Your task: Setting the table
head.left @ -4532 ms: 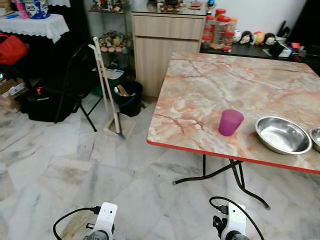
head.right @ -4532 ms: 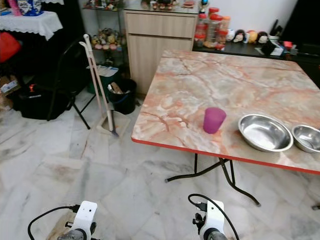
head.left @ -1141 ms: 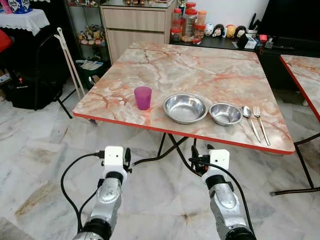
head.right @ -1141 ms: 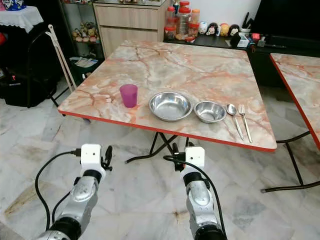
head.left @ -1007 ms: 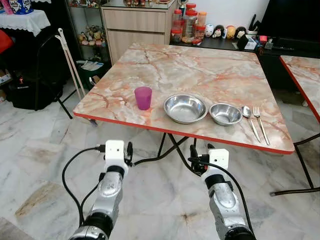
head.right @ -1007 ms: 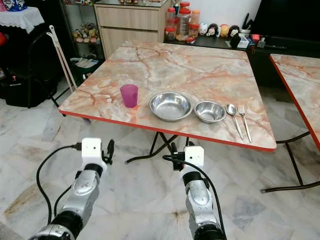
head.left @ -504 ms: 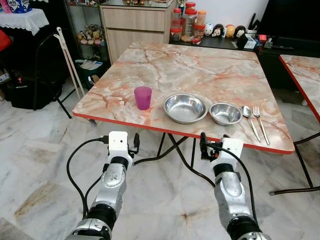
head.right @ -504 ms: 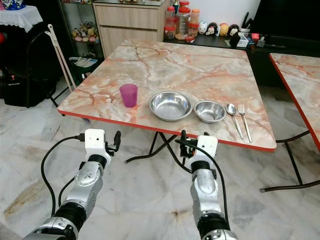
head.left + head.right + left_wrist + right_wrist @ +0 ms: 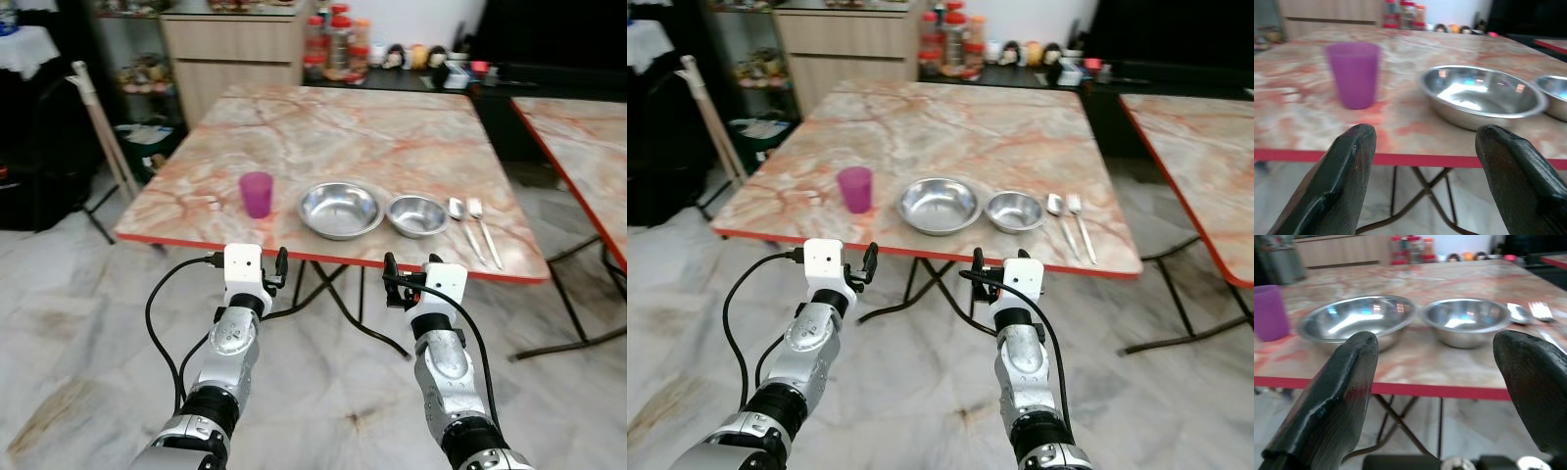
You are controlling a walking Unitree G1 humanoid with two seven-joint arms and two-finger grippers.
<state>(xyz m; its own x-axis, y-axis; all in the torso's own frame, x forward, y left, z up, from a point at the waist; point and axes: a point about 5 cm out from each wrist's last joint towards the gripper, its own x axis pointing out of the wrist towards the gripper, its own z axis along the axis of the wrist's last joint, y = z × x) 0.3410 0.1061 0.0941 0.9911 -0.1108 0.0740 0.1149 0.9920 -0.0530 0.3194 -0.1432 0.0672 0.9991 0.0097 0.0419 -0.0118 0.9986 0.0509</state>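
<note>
- While both arms reach toward the table (image 9: 392,147), the left pincer (image 9: 1420,181) and the right pincer (image 9: 1449,406) hang just short of its red front edge, each with fingers spread wide and gripping nothing.
- Along that front edge, from the robot's left, stand a purple cup (image 9: 257,194), a large steel bowl (image 9: 340,209), and a small steel bowl (image 9: 417,214).
- Beyond the small bowl lie a spoon (image 9: 462,223) and a fork (image 9: 482,225), side by side.
</note>
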